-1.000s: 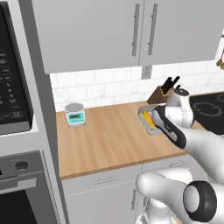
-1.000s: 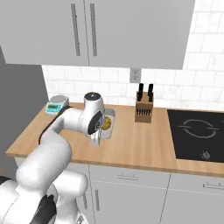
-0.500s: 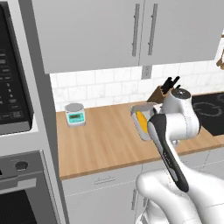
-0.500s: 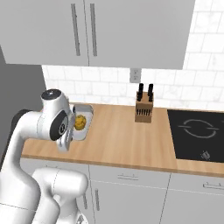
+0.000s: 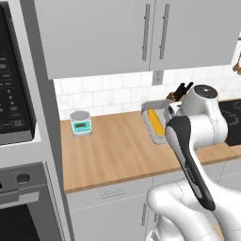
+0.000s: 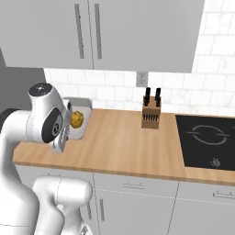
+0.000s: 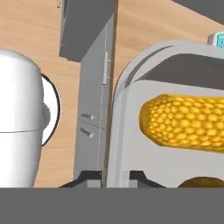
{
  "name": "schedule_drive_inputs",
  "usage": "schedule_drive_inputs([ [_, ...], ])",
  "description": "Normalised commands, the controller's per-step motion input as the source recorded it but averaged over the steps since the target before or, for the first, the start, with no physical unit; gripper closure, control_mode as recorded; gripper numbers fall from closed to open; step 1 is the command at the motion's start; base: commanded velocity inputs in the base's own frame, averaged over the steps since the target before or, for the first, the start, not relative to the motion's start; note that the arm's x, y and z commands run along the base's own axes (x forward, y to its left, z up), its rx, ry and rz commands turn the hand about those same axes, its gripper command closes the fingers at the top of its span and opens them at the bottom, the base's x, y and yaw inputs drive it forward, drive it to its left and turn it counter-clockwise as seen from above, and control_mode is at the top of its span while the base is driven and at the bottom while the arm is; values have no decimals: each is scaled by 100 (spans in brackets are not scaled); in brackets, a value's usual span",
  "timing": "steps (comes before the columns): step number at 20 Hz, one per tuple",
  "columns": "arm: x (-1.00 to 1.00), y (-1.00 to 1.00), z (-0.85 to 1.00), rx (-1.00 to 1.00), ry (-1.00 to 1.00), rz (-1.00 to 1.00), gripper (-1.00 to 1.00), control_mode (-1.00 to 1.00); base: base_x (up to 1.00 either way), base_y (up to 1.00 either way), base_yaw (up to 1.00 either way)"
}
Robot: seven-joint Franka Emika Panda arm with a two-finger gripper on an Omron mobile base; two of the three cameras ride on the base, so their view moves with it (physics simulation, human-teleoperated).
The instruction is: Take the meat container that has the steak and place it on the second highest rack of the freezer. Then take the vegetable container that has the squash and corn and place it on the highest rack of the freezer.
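Counter [image 5: 113, 150] below | pincer [image 7: 116, 175] clamps vegetable container [image 7: 131, 144] rim | inside: corn [image 7: 188, 122], squash [image 6: 76, 119]

corn [image 7: 188, 122] cut off at hand view's right edge, squash [image 7: 203, 183] mostly hidden below

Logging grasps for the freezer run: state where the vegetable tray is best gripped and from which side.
Pinch the raised rim on a short end of the vegetable tray, from above. The thin wall fits closed jaws, and the corn and squash fill the middle. The gripper already sits shut on that rim.
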Motion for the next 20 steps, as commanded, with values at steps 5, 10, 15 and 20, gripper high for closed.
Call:
schedule_drive_inputs([
  [5, -50, 0, 29, 0, 5, 0, 100, -100, 0, 0, 0],
  [10, -48, -3, 14, 0, 0, 0, 100, -100, 0, 0, 0],
  [15, -14, 0, 5, 0, -7, 0, 100, -100, 0, 0, 0],
  [20, -6, 0, 1, 0, -2, 0, 100, 100, -23, -1, 0],
])
